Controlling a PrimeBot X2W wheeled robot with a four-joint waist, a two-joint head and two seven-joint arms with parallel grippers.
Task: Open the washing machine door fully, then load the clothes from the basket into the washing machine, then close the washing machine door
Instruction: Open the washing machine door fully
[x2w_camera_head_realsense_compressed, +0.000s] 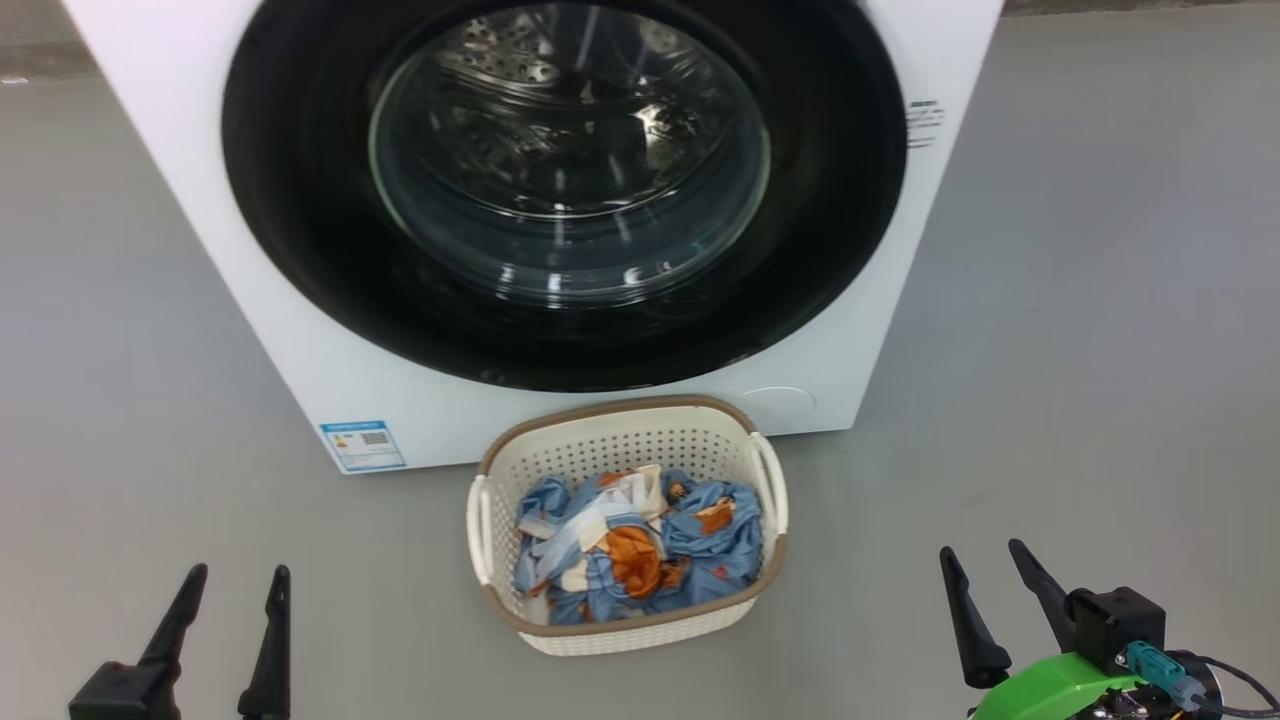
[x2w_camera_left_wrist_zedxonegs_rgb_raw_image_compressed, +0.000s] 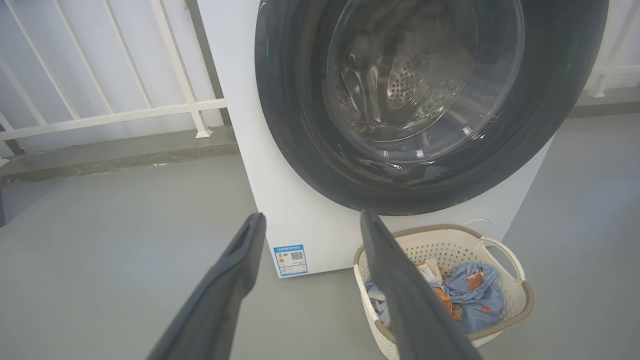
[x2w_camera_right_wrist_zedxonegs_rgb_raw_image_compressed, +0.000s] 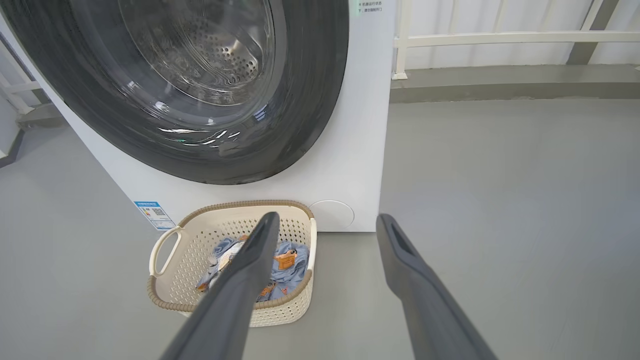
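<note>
Basket (x2w_camera_head_realsense_compressed: 620, 452) of clothes (x2w_camera_head_realsense_compressed: 640, 556) between left and right jaws, both wide apart, empty.

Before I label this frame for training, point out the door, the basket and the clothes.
door (x2w_camera_head_realsense_compressed: 300, 200), head view, on the left side of its black ring.
basket (x2w_camera_head_realsense_compressed: 620, 450), head view, on its far inner wall.
clothes (x2w_camera_head_realsense_compressed: 725, 545), head view, on the blue fabric at the bundle's right.
</note>
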